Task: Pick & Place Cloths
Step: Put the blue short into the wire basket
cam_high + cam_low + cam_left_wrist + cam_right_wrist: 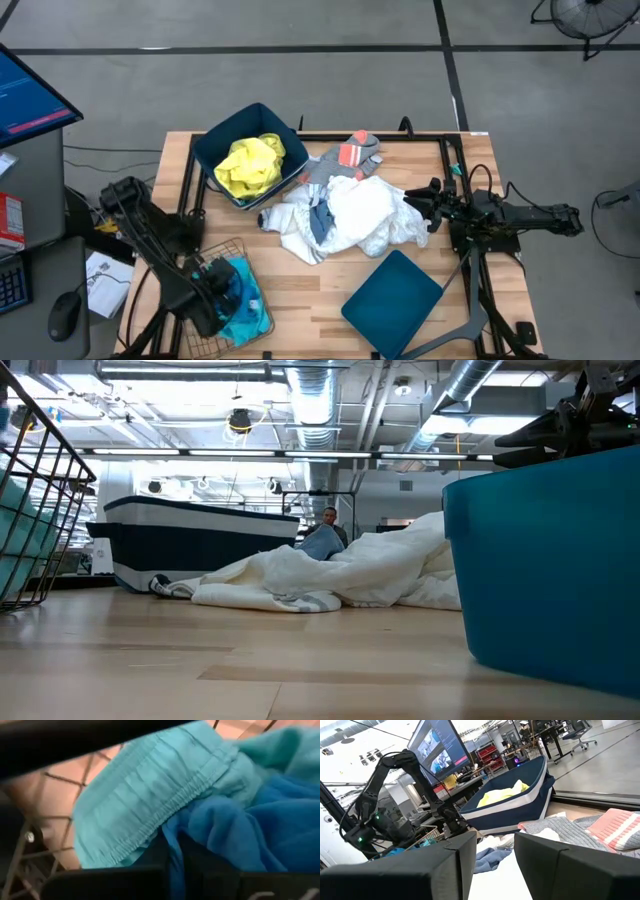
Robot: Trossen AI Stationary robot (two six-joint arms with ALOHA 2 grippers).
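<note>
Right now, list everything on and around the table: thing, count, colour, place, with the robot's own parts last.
Turquoise garment: one, turquoise, in the wire basket.
Wire basket: one, metal mesh, the table's front left corner.
Yellow cloth: one, yellow, inside the upright bin.
Upright bin: one, dark blue, back left of the table.
White cloths: a heap, white with a blue-grey piece in it, mid-table.
Sock: one, grey with orange bands, behind the heap.
Second bin: one, dark blue, front right.
Monitor: one, blue screen, left of the table.
Left gripper: shut, down in the basket at the turquoise garment.
Right gripper: open, at the heap's right edge.
</note>
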